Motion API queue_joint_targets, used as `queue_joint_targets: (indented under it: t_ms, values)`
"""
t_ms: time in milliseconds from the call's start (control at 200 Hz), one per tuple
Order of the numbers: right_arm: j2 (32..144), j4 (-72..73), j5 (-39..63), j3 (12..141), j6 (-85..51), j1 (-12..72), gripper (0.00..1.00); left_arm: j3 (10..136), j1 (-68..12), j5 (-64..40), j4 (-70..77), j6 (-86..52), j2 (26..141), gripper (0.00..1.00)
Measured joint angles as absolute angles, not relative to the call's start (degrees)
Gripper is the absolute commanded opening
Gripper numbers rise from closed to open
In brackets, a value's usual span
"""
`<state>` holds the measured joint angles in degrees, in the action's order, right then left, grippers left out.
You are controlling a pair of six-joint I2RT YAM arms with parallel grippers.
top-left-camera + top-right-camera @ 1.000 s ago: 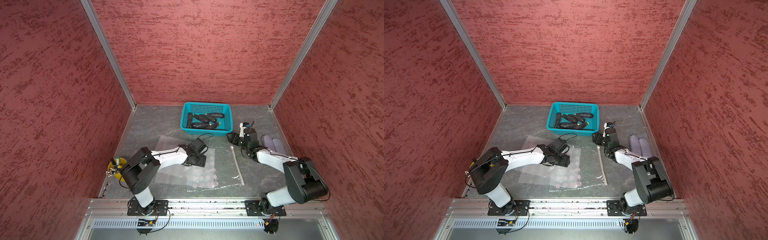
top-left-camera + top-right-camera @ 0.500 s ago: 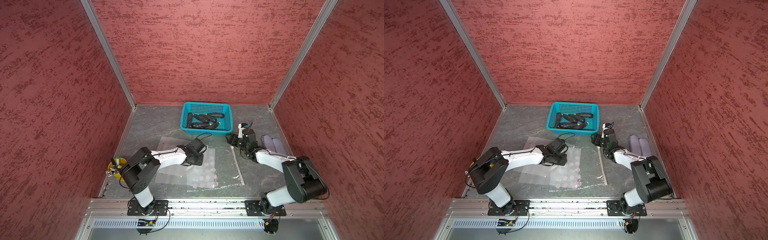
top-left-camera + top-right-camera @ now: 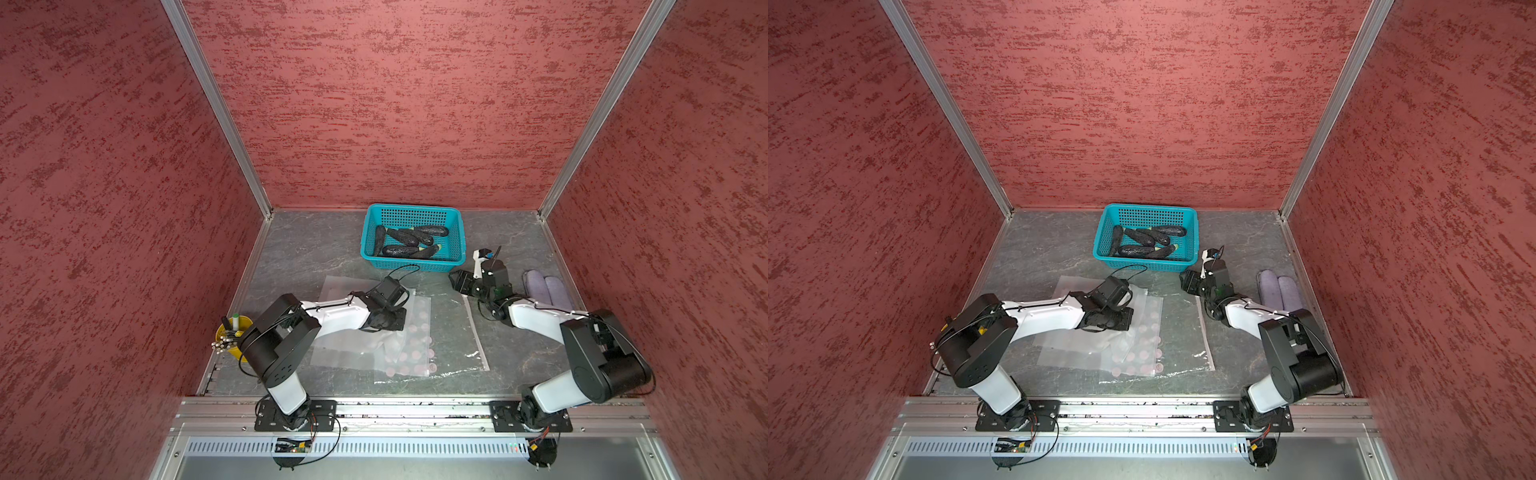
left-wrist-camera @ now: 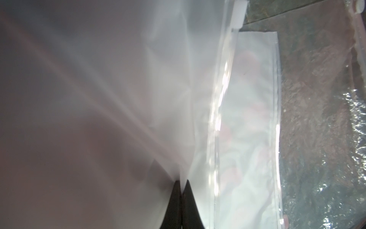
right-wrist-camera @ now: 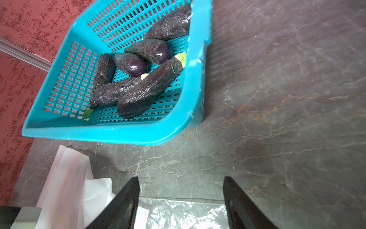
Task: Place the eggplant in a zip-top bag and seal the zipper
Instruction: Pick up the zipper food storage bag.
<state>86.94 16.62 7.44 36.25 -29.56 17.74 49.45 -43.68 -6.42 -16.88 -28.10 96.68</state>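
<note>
- You are working in a booth of three red, rough-plastered walls, joined by two aluminium corner posts.
- Your table is grey, veined and stone-like. An aluminium rail runs along its near edge and carries both arm bases.
- At least three zip-top bags overlap mid-table: a frosted bag, a pink-dotted bag and a clear bag. You cannot tell whether more lie beneath them.
- One teal basket stands at the back of the table, right up against the back wall.
- Your left gripper is pressed together on a fold of the frosted bag, and the film creases up toward its tips.
- Your right gripper has its fingers spread with nothing between them. It hangs just in front of the basket's near right corner, above the edge of the clear bag.
- You can count six eggplants in the right wrist view. All six lie piled inside the basket and none is in a bag.
- Two lilac rolls lie side by side near the right wall.
- One yellow cup holding pens sits at the table's left edge.
- Two white zip sliders show in the left wrist view.
- Any print on the bags or the basket is too small for you to read.
</note>
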Motion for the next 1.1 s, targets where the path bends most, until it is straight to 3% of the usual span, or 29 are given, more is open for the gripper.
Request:
queue_joint_targets:
  t_ms: [301,511,1097]
  values:
    - [86.9,16.5,7.6,36.3,-28.5,19.4,0.67,47.4,-42.8,-10.2,-22.2,-28.1,92.3,0.0]
    - [86.0,17.0,11.0,36.3,-28.4,21.3,0.67,43.6,-36.2,-17.3,-22.3,-29.8,81.7,0.0]
    - [90.8,29.4,22.5,42.7,-35.2,35.6,0.64,38.5,-27.0,-27.4,-12.4,-38.8,68.5,0.0]
